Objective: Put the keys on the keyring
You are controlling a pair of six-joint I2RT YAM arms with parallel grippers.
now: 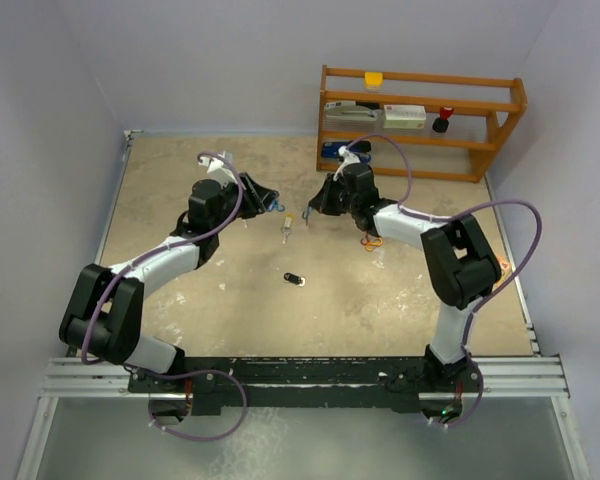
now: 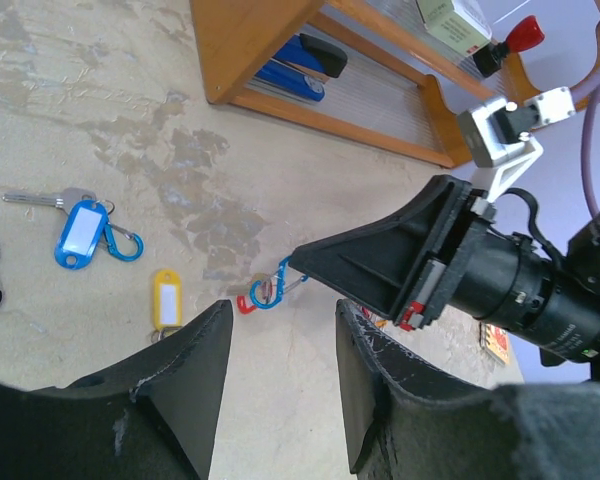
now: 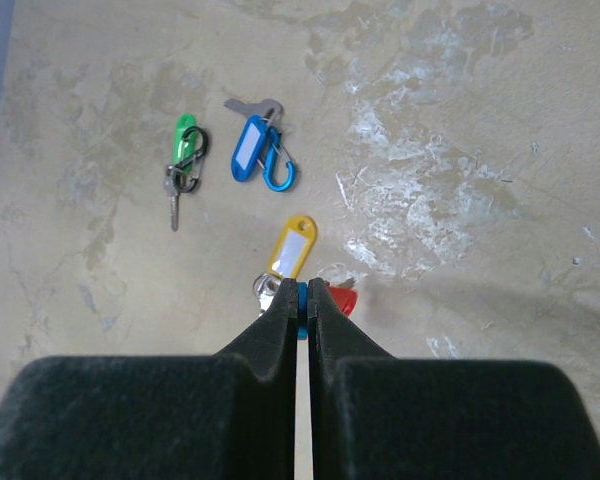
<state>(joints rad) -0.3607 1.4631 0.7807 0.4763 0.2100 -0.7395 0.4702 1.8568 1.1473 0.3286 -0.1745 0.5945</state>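
The left tool (image 2: 282, 318) stood spread and empty. The right tool (image 3: 302, 292) was pressed together, pinching a blue clip (image 2: 270, 293). Just beyond lay the yellow-tagged key (image 3: 293, 247), farther off the blue-tagged key (image 3: 248, 148) and green-tagged key (image 3: 183, 131) on the worktop (image 3: 480, 120) — light, stiff, probably slippery, best held by their tags.

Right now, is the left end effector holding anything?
No, the left end effector shows its fingers apart in its own wrist view, with nothing gripped between them.
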